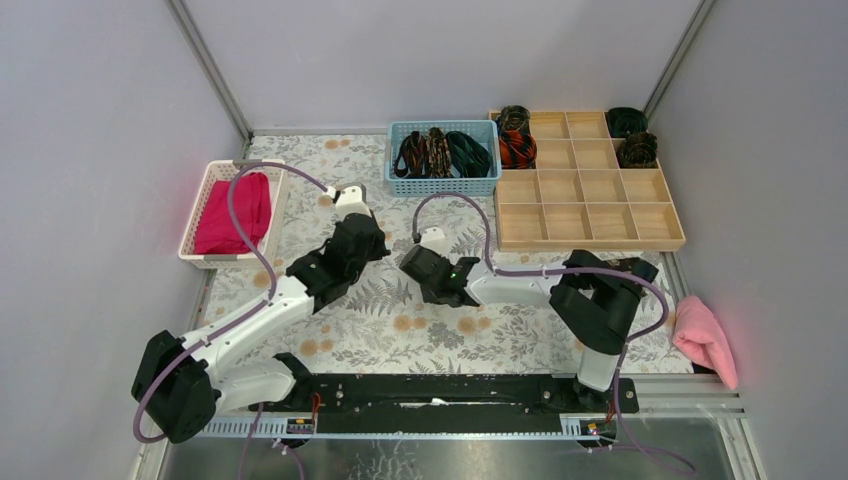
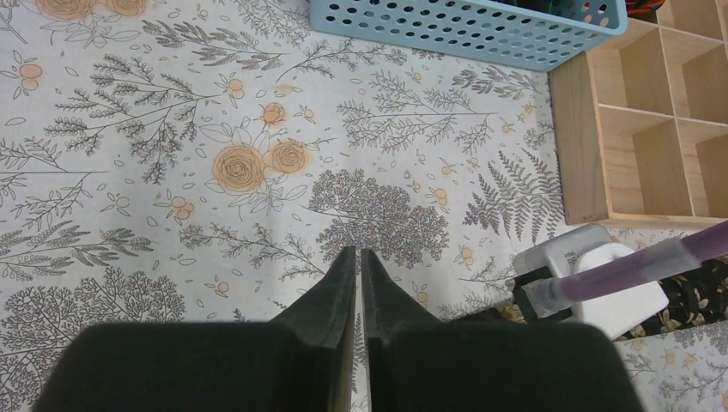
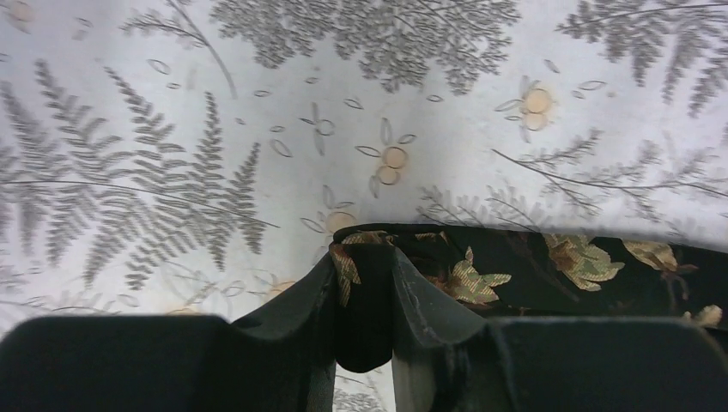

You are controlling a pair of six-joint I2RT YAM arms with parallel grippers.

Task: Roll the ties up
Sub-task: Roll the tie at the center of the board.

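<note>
The black leafy tie point(image 3: 532, 266) is cut off at the right edge, its end hidden by the right gripper point(image 3: 364, 257).

The left arm point(image 1: 250, 318) and right arm point(image 1: 512, 288) are white links between chunky black joint housings, each trailing a looping purple cable point(image 2: 640, 266). Their black fingers point(image 2: 330, 296) taper to narrow tips.

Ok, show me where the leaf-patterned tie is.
Right wrist view, lower centre to right: the tie lies on the floral cloth mid-table, its end between the closing jaws of the right gripper.
</note>
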